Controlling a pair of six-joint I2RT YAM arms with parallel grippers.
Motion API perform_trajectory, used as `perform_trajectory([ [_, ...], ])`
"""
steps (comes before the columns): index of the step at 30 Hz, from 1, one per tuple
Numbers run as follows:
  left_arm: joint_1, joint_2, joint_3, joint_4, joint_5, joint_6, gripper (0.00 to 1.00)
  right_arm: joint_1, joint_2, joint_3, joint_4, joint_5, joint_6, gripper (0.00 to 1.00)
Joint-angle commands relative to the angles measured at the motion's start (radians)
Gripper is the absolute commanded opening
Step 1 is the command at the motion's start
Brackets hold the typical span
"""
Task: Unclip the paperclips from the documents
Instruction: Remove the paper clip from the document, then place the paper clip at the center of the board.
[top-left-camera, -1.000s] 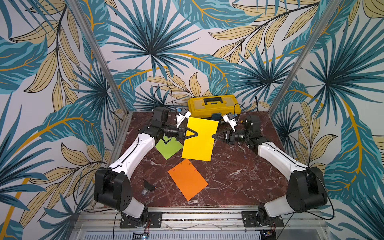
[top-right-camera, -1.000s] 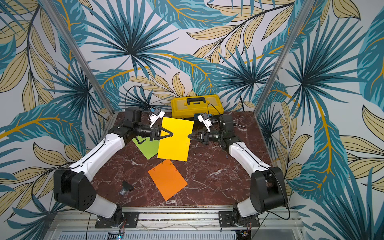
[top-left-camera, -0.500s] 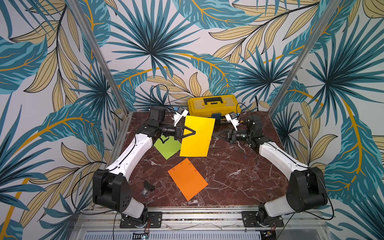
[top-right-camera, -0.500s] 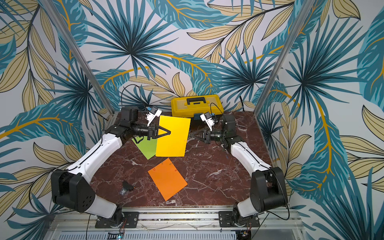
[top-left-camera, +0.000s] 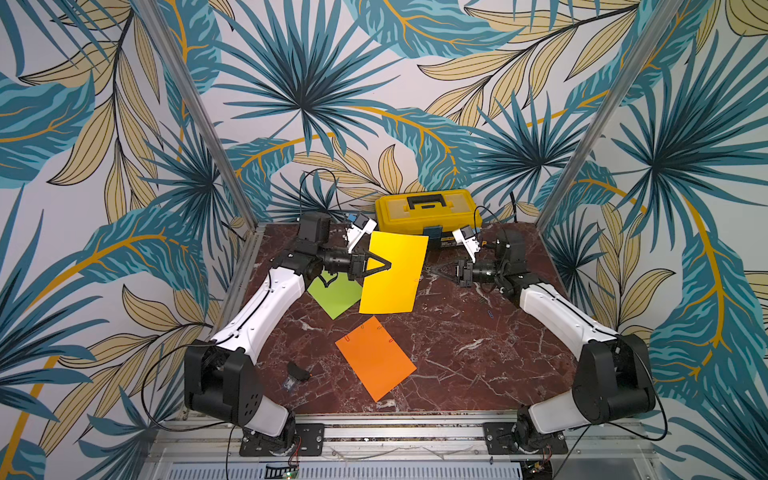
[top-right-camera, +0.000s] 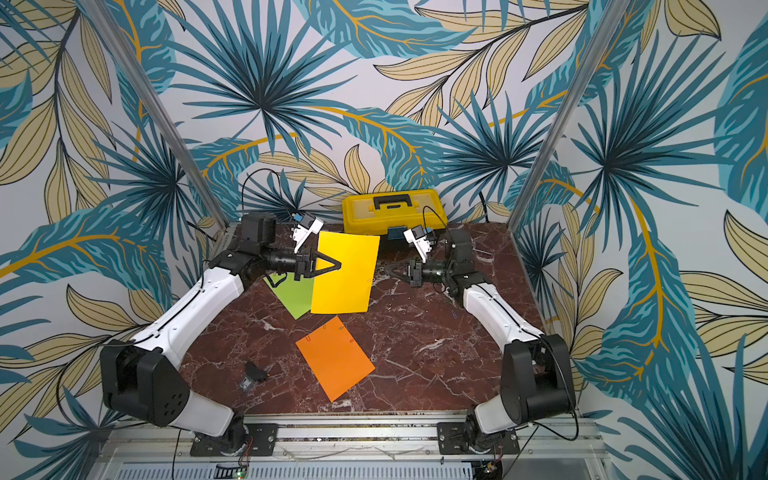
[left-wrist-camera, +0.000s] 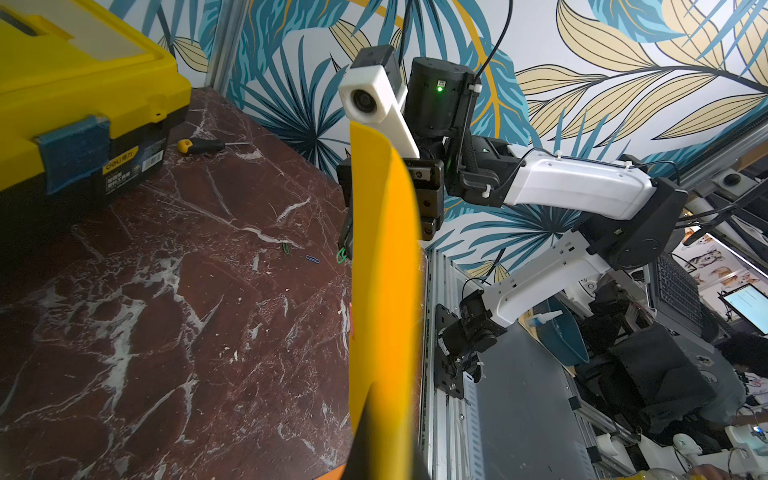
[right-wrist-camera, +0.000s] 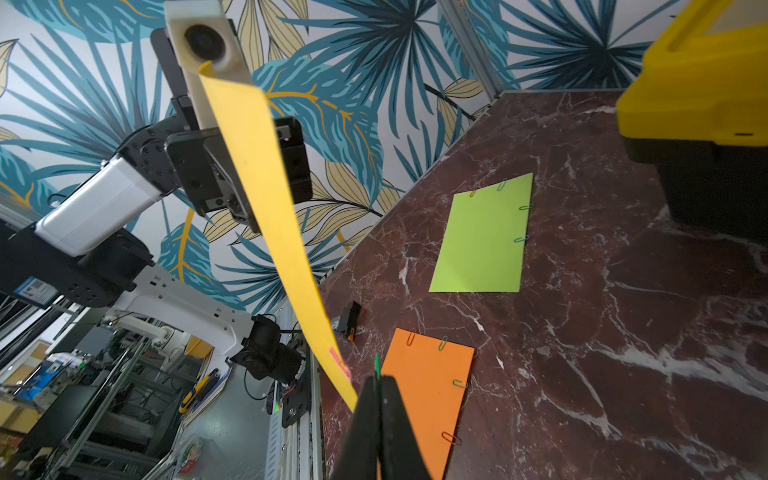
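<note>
My left gripper (top-left-camera: 388, 264) is shut on the yellow document (top-left-camera: 395, 274) and holds it upright above the table. A pink paperclip (right-wrist-camera: 340, 365) stays on the sheet's free edge. My right gripper (right-wrist-camera: 379, 380) hangs just off that edge, shut on a green paperclip (right-wrist-camera: 377, 365) that pokes out between its tips. In both top views the right gripper (top-right-camera: 390, 269) is a short gap to the right of the sheet. The lime green document (right-wrist-camera: 482, 241) and the orange document (right-wrist-camera: 424, 386) lie flat, each with several clips on its edges.
A yellow toolbox (top-left-camera: 428, 210) stands at the back of the marble table, with a yellow-handled screwdriver (left-wrist-camera: 199, 145) beside it. A loose blue clip (left-wrist-camera: 312, 259) and a green one (left-wrist-camera: 286, 248) lie near the right arm. A small black object (top-left-camera: 298, 371) sits front left.
The left gripper carried the yellow sheet a little left and turned it more upright. The right gripper, earlier at the sheet's edge, now stands apart from it with the green clip.
</note>
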Motion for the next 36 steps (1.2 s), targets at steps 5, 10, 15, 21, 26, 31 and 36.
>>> perform_trajectory([
  [5, 0.002, -0.019, -0.036, -0.013, -0.054, 0.015, 0.0, -0.07, -0.023, -0.105, -0.083, 0.257, 0.046, 0.06],
  [10, -0.012, -0.015, -0.046, -0.013, -0.072, 0.016, 0.0, -0.143, 0.009, -0.174, -0.118, 0.399, 0.109, 0.06],
  [15, -0.034, -0.013, -0.051, -0.013, -0.089, 0.018, 0.0, -0.196, 0.049, -0.197, -0.202, 0.511, 0.115, 0.06],
  [21, -0.053, -0.012, -0.059, -0.013, -0.107, 0.016, 0.0, -0.244, 0.09, -0.224, -0.273, 0.612, 0.142, 0.06],
  [26, -0.064, -0.012, -0.057, -0.013, -0.125, 0.016, 0.0, -0.268, 0.109, -0.244, -0.291, 0.655, 0.149, 0.06],
  [31, -0.065, -0.005, -0.059, -0.013, -0.141, 0.016, 0.0, -0.275, 0.135, -0.245, -0.353, 0.686, 0.143, 0.06],
  [36, -0.066, 0.009, -0.052, -0.013, -0.153, 0.017, 0.0, -0.278, 0.155, -0.24, -0.379, 0.719, 0.139, 0.06],
])
